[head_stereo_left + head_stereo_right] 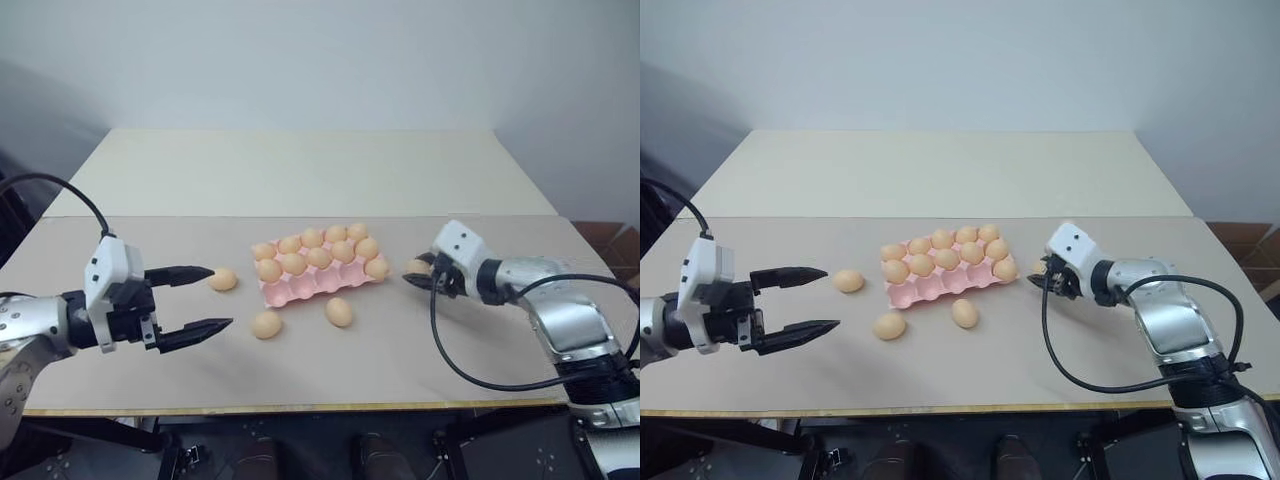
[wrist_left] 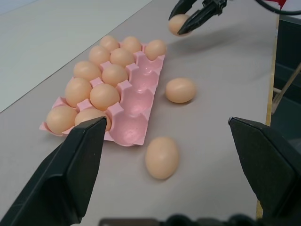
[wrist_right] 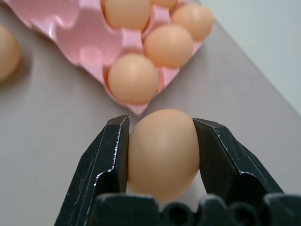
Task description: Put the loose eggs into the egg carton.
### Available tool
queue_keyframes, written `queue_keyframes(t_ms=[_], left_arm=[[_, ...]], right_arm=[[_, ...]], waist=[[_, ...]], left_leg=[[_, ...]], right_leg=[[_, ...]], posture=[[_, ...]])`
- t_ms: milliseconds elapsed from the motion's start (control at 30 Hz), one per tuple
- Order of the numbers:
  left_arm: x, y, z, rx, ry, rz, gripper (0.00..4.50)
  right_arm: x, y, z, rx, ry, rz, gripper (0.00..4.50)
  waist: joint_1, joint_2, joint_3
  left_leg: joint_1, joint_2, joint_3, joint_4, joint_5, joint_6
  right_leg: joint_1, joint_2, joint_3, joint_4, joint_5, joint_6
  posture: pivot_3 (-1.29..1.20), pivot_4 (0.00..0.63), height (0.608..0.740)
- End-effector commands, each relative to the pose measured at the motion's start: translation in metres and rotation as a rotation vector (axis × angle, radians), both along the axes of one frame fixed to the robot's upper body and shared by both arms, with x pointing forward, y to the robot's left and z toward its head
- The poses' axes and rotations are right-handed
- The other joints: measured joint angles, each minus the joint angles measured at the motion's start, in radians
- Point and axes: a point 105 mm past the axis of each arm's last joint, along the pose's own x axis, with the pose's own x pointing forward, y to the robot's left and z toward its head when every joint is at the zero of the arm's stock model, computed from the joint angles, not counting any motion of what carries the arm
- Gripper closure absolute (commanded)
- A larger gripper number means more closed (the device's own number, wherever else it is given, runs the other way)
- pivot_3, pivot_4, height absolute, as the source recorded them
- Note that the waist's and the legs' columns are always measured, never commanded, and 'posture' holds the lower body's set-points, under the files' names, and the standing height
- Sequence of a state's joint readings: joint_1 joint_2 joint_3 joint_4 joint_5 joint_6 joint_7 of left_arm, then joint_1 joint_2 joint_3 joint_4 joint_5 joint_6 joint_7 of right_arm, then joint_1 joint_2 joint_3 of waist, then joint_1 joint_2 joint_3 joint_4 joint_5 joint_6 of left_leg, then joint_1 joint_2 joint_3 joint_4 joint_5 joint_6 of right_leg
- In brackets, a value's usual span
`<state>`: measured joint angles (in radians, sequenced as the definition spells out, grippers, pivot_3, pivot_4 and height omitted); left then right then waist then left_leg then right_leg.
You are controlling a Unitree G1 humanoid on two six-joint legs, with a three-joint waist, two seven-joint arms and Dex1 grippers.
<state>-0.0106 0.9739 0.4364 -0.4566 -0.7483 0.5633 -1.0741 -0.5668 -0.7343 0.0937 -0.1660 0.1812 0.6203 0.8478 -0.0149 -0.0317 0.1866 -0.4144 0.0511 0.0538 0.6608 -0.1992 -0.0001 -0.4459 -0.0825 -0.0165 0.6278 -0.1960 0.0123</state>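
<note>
- The right gripper's two black fingers are clamping a smooth light orange-tan egg on its two sides, so it is not slipping out.
- This held egg is hanging just beside the right end of the flat pink moulded egg carton, probably for going into one of the free cups.
- The carton is lying in the middle of the grey table top; its back rows are full, and most of the front cups are free.
- Three loose eggs are lying on the table: one just in front of the carton, one near its front left corner, one to its left.
- The left gripper is spread wide and empty, pointing toward those eggs, likely waiting for its turn.
</note>
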Motion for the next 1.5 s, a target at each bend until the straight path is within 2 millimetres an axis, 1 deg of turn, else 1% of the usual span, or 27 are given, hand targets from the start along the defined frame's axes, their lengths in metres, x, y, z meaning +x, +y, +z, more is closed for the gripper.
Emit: queue_keyframes(t_ms=[33,100,167,233,300,467,533,567,700,767,833,867,900,933,1033,1100,1167,1233,1367,1500], left_arm=[[0.001,-0.003,0.009,-0.006,-0.058,-0.023,0.00],[0.002,-0.004,0.010,-0.009,-0.060,-0.026,0.00],[0.002,-0.004,0.010,-0.010,-0.063,-0.029,0.00],[0.003,-0.005,0.010,-0.010,-0.068,-0.030,0.00],[0.002,-0.005,0.011,-0.009,-0.074,-0.028,0.00],[0.000,-0.002,0.010,-0.002,-0.074,-0.018,0.00],[-0.001,-0.002,0.009,0.002,-0.073,-0.015,0.00],[-0.001,-0.001,0.009,0.003,-0.072,-0.014,0.00],[-0.001,0.002,0.008,0.001,-0.069,-0.004,0.00],[0.000,0.006,0.008,-0.005,-0.064,0.005,0.00],[0.000,0.010,0.007,-0.011,-0.055,0.015,0.00],[0.000,0.013,0.007,-0.025,-0.049,0.022,0.00],[0.000,0.015,0.007,-0.036,-0.045,0.025,0.00],[0.000,0.018,0.006,-0.036,-0.036,0.029,0.00],[-0.004,0.025,0.002,-0.039,0.003,0.016,0.00],[-0.009,0.032,-0.003,-0.020,0.039,0.002,0.00],[-0.013,0.039,-0.007,0.008,0.063,-0.006,0.00],[-0.017,0.045,-0.007,0.019,0.069,-0.013,0.00],[-0.024,0.052,-0.005,0.021,0.075,-0.018,0.00],[-0.027,0.053,-0.004,0.020,0.070,-0.008,0.00]], right_arm=[[-0.002,0.032,0.025,0.060,-0.082,0.094,2.45],[0.002,0.050,0.022,0.075,-0.083,0.120,2.45],[0.009,0.064,0.015,0.072,-0.079,0.133,2.45],[0.016,0.074,0.009,0.069,-0.072,0.130,2.45],[0.022,0.079,0.003,0.047,-0.071,0.122,2.45],[0.021,0.083,0.000,0.041,-0.060,0.138,0.96],[0.021,0.082,0.001,0.041,-0.064,0.135,0.27],[0.020,0.080,0.002,0.048,-0.064,0.131,0.01],[0.014,0.061,0.019,0.106,-0.083,0.116,0.01],[0.004,0.048,0.032,0.163,-0.103,0.139,0.01],[-0.011,0.033,0.043,0.200,-0.115,0.179,0.01],[-0.023,0.022,0.043,0.210,-0.101,0.214,0.01],[-0.031,0.015,0.043,0.213,-0.090,0.238,0.01],[-0.044,0.004,0.039,0.195,-0.068,0.277,0.01],[-0.073,-0.015,0.030,0.139,0.000,0.359,0.01],[-0.087,-0.025,0.024,0.099,0.045,0.390,0.01],[-0.095,-0.031,0.019,0.064,0.069,0.405,0.01],[-0.099,-0.034,0.016,0.043,0.070,0.416,0.01],[-0.100,-0.032,0.016,0.058,0.057,0.417,0.01],[-0.101,-0.029,0.018,0.071,0.050,0.427,0.01]], waist=[[-0.003,0.000,0.000],[-0.002,0.000,0.000],[0.000,0.000,0.000],[0.000,0.000,0.000],[0.003,0.000,0.000],[0.002,0.000,0.000],[0.002,0.000,0.000],[0.000,0.000,0.000],[0.001,0.000,0.000],[0.004,0.000,0.000],[0.010,0.000,0.000],[0.014,0.000,0.000],[0.016,0.000,0.000],[0.018,-0.001,0.000],[0.020,-0.001,0.000],[0.013,-0.001,-0.001],[0.008,-0.001,-0.001],[0.002,-0.001,-0.001],[0.001,-0.002,-0.001],[0.004,-0.002,-0.001]], left_leg=[[0.000,0.000,0.000,0.000,0.000,0.000],[0.000,0.001,0.000,0.000,0.000,0.000],[0.000,0.001,0.000,0.000,0.000,0.000],[-0.001,0.001,0.000,0.000,0.000,0.000],[-0.001,0.001,0.001,0.000,0.000,0.000],[-0.003,0.001,0.001,0.000,0.000,0.000],[-0.003,0.001,0.001,0.000,0.000,0.000],[-0.003,0.001,0.001,0.000,0.000,0.000],[-0.003,0.002,0.001,0.000,0.000,0.000],[-0.003,0.002,0.002,0.000,0.000,0.000],[-0.006,0.002,0.002,0.000,0.000,0.000],[-0.006,0.002,0.002,0.000,0.000,0.000],[-0.007,0.002,0.002,0.000,0.000,0.000],[-0.007,0.002,0.002,0.000,0.000,0.000],[-0.006,0.002,0.002,0.000,0.000,0.000],[-0.005,0.002,0.003,0.000,0.000,0.000],[-0.004,0.003,0.004,0.000,0.000,0.000],[-0.001,0.003,0.004,0.000,0.000,0.000],[-0.001,0.004,0.005,0.000,-0.001,0.000],[-0.002,0.004,0.005,0.000,-0.001,-0.001]], right_leg=[[0.000,0.001,0.000,0.000,0.000,0.000],[0.000,0.001,0.001,0.000,0.001,0.000],[-0.001,0.002,0.001,0.000,0.002,0.002],[-0.001,0.002,0.001,0.000,0.002,0.002],[-0.002,0.001,0.001,0.000,0.003,0.003],[-0.004,0.001,0.001,0.000,0.004,0.004],[-0.004,0.002,0.002,0.001,0.004,0.004],[-0.005,0.002,0.002,0.001,0.004,0.004],[-0.006,0.003,0.002,0.002,0.004,0.004],[-0.006,0.003,0.002,0.002,0.004,0.004],[-0.008,0.003,0.002,0.001,0.005,0.004],[-0.008,0.003,0.002,0.001,0.005,0.004],[-0.008,0.003,0.002,0.000,0.005,0.004],[-0.008,0.003,0.002,0.000,0.005,0.004],[-0.008,0.003,0.002,-0.001,0.004,0.004],[-0.009,0.003,0.004,0.001,0.003,0.000],[-0.009,0.004,0.005,0.001,0.002,-0.002],[-0.007,0.004,0.005,0.002,0.001,-0.003],[-0.008,0.004,0.005,0.001,0.001,-0.003],[-0.008,0.004,0.005,0.001,0.001,-0.003]], posture=[[0.00,0.150,0.740],[0.00,0.150,0.740],[0.00,0.150,0.740],[0.00,0.150,0.740],[0.00,0.150,0.740],[0.00,0.150,0.740],[0.00,0.150,0.740],[0.00,0.150,0.740],[0.00,0.150,0.740],[0.00,0.150,0.740],[0.00,0.150,0.740],[0.00,0.150,0.740],[0.00,0.150,0.740],[0.00,0.150,0.740],[0.00,0.150,0.740],[0.00,0.150,0.740],[0.00,0.150,0.740],[0.00,0.150,0.740],[0.00,0.150,0.740],[0.00,0.150,0.740]])
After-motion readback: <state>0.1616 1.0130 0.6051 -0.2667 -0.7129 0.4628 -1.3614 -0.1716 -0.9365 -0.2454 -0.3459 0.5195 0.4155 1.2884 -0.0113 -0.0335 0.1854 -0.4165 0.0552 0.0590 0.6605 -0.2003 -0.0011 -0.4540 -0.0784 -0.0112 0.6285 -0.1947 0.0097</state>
